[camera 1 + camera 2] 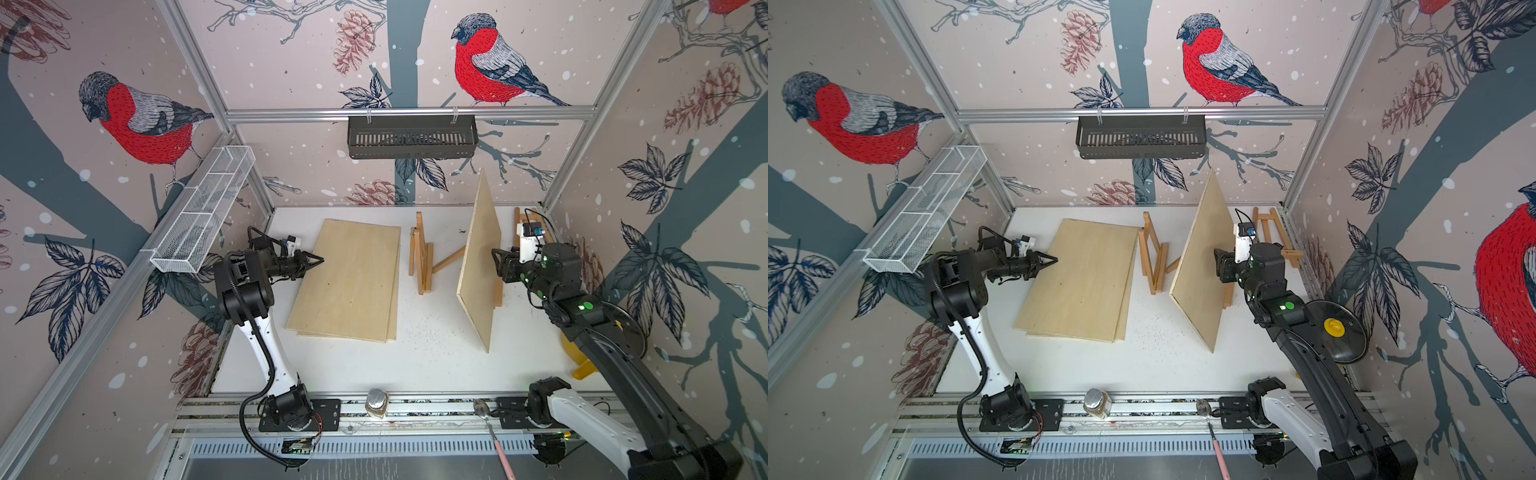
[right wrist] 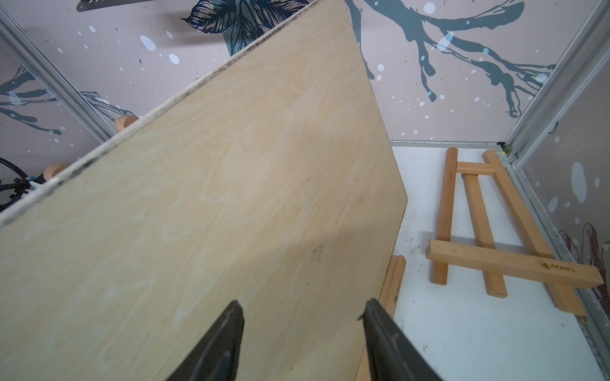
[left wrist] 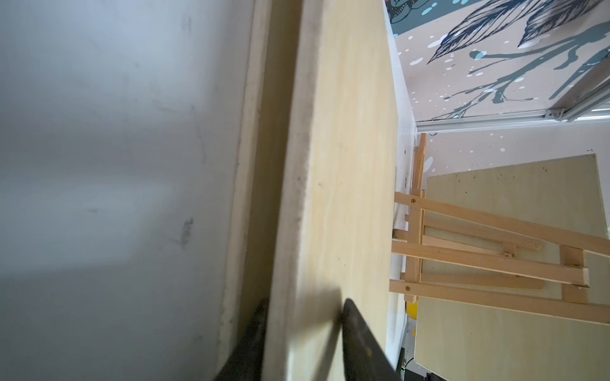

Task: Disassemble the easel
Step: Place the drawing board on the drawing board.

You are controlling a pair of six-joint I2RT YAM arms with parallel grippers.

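Note:
One wooden easel [image 1: 424, 266] stands open mid-table, also in the left wrist view [image 3: 495, 260]. A plywood board [image 1: 480, 266] stands tilted on a second easel [image 1: 498, 291] to its right. A third easel [image 2: 478, 237] lies flat in the back right corner. Two plywood boards [image 1: 349, 278] lie stacked flat on the left. My left gripper [image 3: 302, 303] is open at their left edge, one finger under the top board [image 3: 350, 165] and one over it. My right gripper [image 2: 302, 308] is open and empty, just to the right of the standing board [image 2: 231, 198].
A black basket [image 1: 411, 137] hangs on the back rail and a white wire basket [image 1: 203, 208] on the left wall. A jar [image 1: 377, 401] and a spoon [image 1: 494, 432] lie on the front rail. A glass lid [image 1: 1335, 328] leans at the right wall.

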